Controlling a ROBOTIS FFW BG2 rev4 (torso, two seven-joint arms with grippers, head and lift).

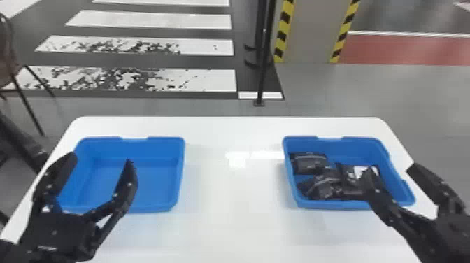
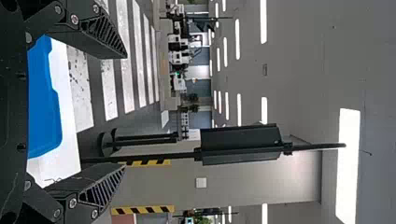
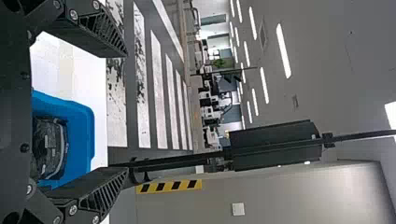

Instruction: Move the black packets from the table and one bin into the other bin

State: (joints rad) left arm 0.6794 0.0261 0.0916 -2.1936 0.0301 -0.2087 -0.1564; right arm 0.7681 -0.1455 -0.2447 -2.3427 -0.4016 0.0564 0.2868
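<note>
Hanging over the near side of a white, round-cornered table (image 1: 234,217), the robot's two grippers look empty-handed to me. In the lower left of the head view, the left gripper (image 1: 100,159), black with flat fingers, stands with its jaws wide apart and nothing between them, overlapping a shallow blue plastic bin (image 1: 136,150). Bare blue floor shows inside that bin.

In the lower right, the matching right gripper (image 1: 391,169) is spread wide too and holds nothing. One of its fingers cuts across the second blue plastic bin (image 1: 356,147), at the right of the frame, and the other stands out past that bin's right side.

Every black, glossy packet (image 1: 309,164) I can make out is in this right-hand bin: one in its upper left corner, more bunched along the near wall, and one with a white patch further right. They overlap too much to count surely.

If the right-hand bin is the one to fill, I'd call the job finished, with only the arms to draw back. If the left-hand one is the target, the whole bin-to-bin transfer is still to do. I lean towards finished.
</note>
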